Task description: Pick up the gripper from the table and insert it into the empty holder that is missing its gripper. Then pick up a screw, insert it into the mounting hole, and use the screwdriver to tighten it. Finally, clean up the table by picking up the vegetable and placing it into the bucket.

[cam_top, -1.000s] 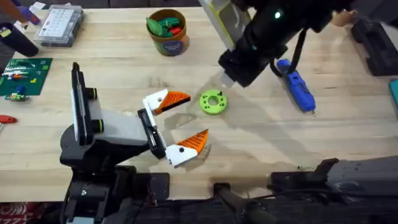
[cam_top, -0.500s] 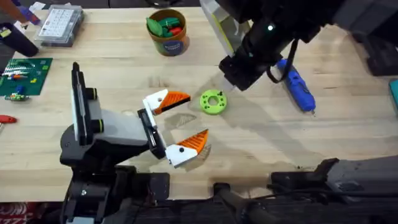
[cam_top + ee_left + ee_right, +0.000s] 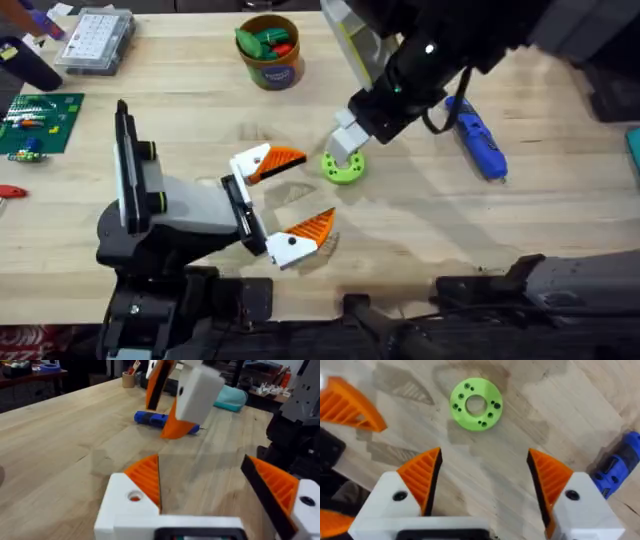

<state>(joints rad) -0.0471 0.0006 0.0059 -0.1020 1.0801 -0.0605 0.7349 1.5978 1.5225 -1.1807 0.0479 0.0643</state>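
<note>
A: From overhead, right gripper (image 3: 345,150) hangs over a green disc (image 3: 343,165); left gripper (image 3: 282,205) rests spread, likely idle. Screwdriver (image 3: 476,136) lies well right; bucket (image 3: 269,50) far back.

B: Right wrist: fingers (image 3: 420,477) spread, disc unpinched, probably lining up. Left wrist: own jaws apart, screwdriver beyond.

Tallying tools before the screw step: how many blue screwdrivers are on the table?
1. The screwdriver lies on the table at its right side, beyond the right gripper; the arm covers its far end.
</note>
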